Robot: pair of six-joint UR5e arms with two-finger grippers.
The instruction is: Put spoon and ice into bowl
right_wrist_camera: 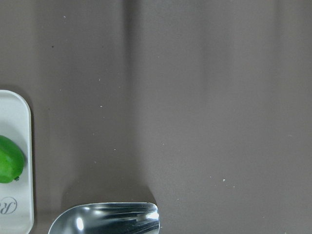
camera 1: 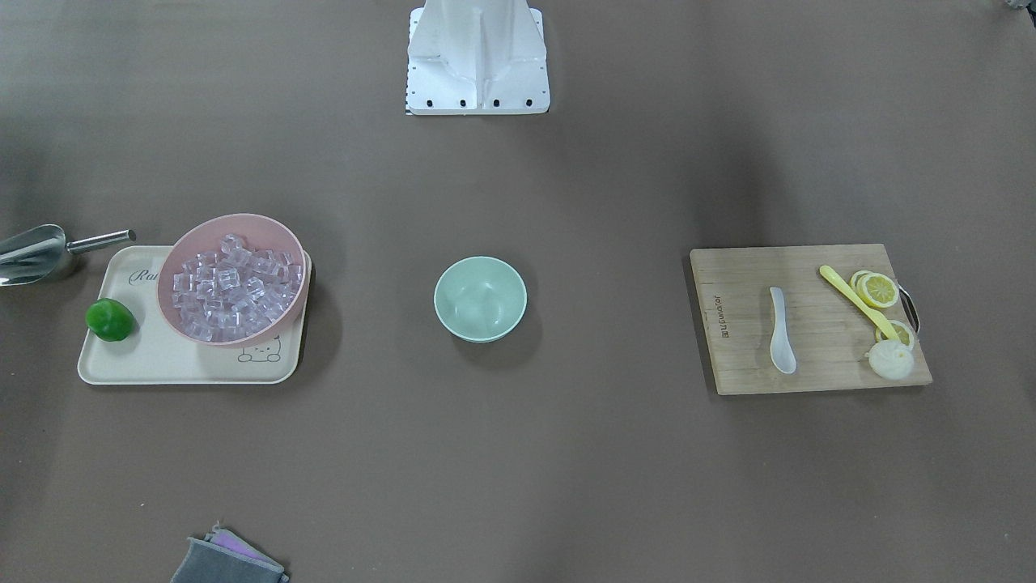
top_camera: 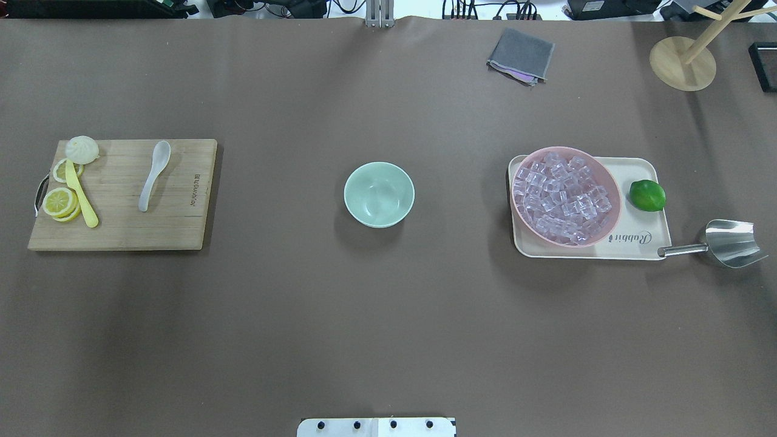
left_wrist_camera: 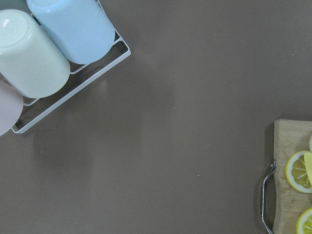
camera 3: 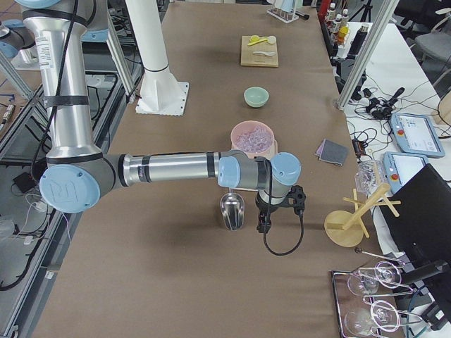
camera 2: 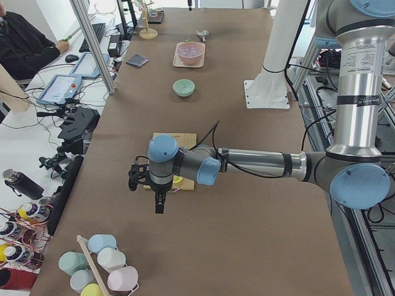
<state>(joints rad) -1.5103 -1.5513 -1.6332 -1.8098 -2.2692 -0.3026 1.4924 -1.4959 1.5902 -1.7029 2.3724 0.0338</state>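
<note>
Under the mint bowl (top_camera: 379,194), brown table (top_camera: 388,340); desks (camera 3: 405,70) alongside

Soft, even ceiling light, moderately bright. Broad faint shadow bands run across the brown table (top_camera: 388,334). The mint-green bowl (top_camera: 379,194) casts only a pale, soft-edged shadow; the cutting board (top_camera: 121,200) darkens the cover along its right edge. The metal scoop (right_wrist_camera: 105,219) shows hard white glare. Focus is sharp throughout; in the side views, uprights lean outward at the edges.
</note>
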